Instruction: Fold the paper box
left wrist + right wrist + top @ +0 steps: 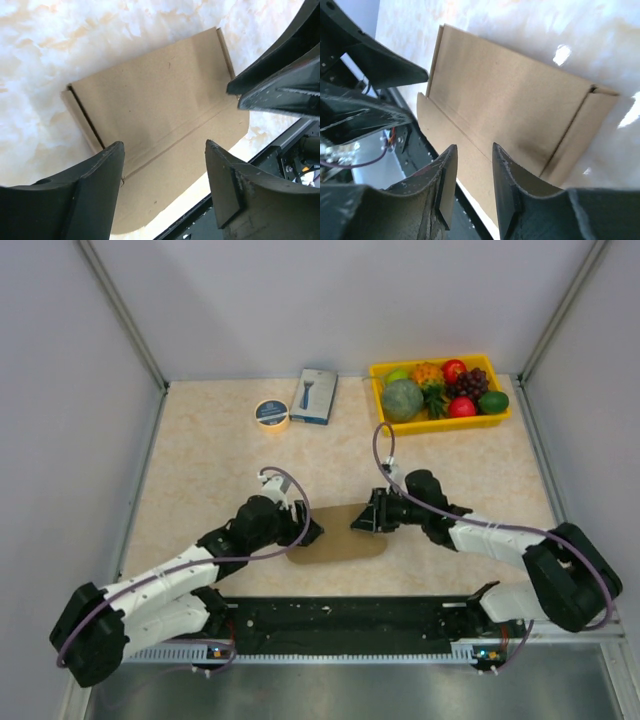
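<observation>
Paper box: it lies flat on the table near the front edge, between my two arms. It is plain brown card with one long crease along its length and a narrow flap creased off at each short end.

Left gripper: it is positioned over the left end of the paper box, pointing inward. My jaws here stand wide apart with nothing between them; the left wrist view shows bare card through the gap.

Right gripper: it is positioned over the right part of the paper box, facing the left gripper, near it but not touching. My jaws here are parted by a narrow gap only, and no card is seen clamped between them (the card shows beyond the tips). I cannot tell whether either set of fingertips touches the card.

Other items: a yellow tray of fruit sits at the far right corner. A small blue-and-white box and a round tin lie side by side along the far edge, well apart from the paper box
</observation>
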